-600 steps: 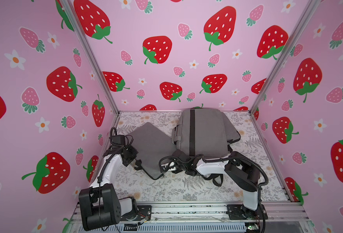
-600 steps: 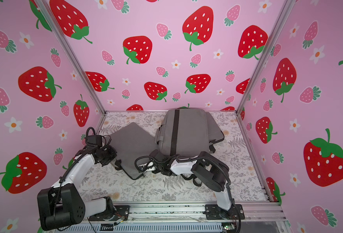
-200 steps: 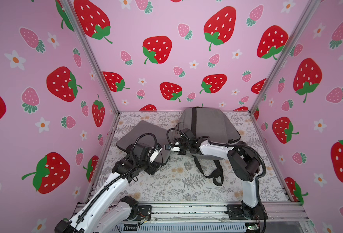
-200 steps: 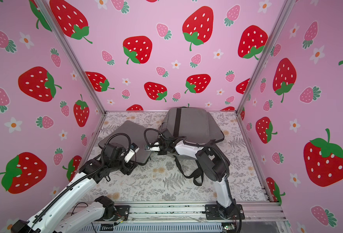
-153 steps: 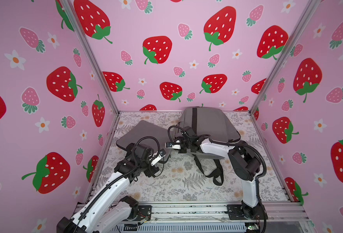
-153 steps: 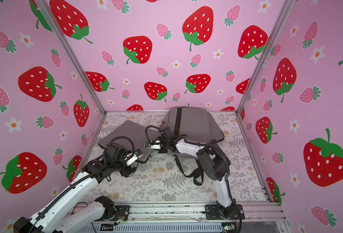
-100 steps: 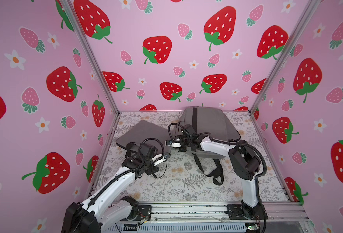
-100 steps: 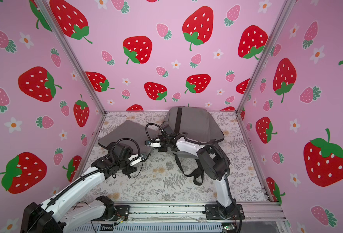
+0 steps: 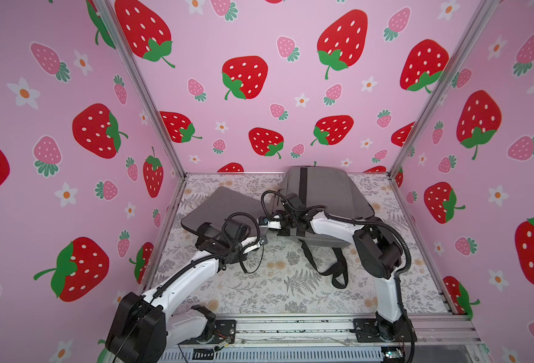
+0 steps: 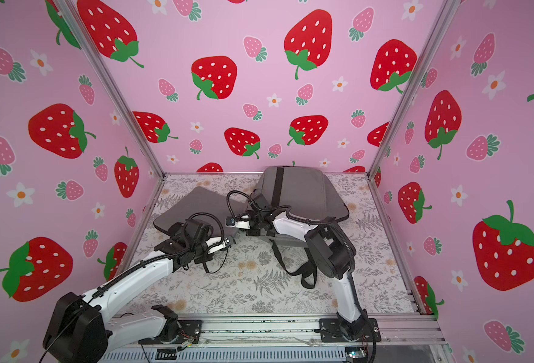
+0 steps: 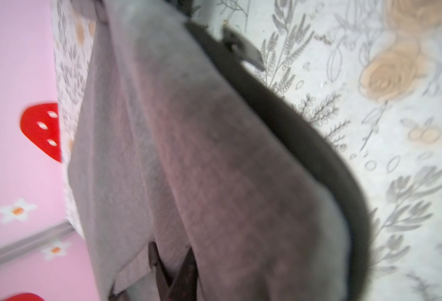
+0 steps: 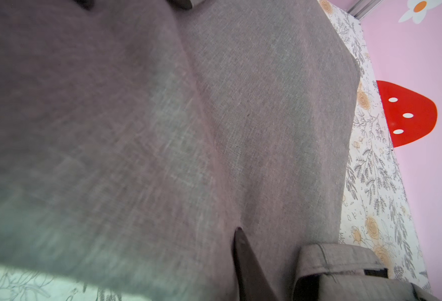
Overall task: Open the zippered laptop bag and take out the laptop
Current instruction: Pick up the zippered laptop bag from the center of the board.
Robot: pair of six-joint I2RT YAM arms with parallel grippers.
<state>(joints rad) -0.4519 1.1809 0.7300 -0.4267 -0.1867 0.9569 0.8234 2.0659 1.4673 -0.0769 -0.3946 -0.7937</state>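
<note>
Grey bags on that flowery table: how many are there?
2. A flat sleeve lies left of centre; a bigger strapped bag lies at the back right. None seems hidden.

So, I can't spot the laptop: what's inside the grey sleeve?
The sleeve shows only its grey fabric outside; the inside is covered, so what it holds cannot be seen.

Table (image 9: 291, 283) w/ grey-and-tan floral cover shows in both top views. Grey backpack (image 9: 325, 191) lies flat at 12–1 o'clock, up against the back edge. Its black straps (image 9: 331, 267) trail from its 6 o'clock side onto the cover just right of centre. Flat grey zip sleeve (image 9: 218, 204) lies at 10–11 o'clock, beside the backpack; whether they touch can't be told.
</note>
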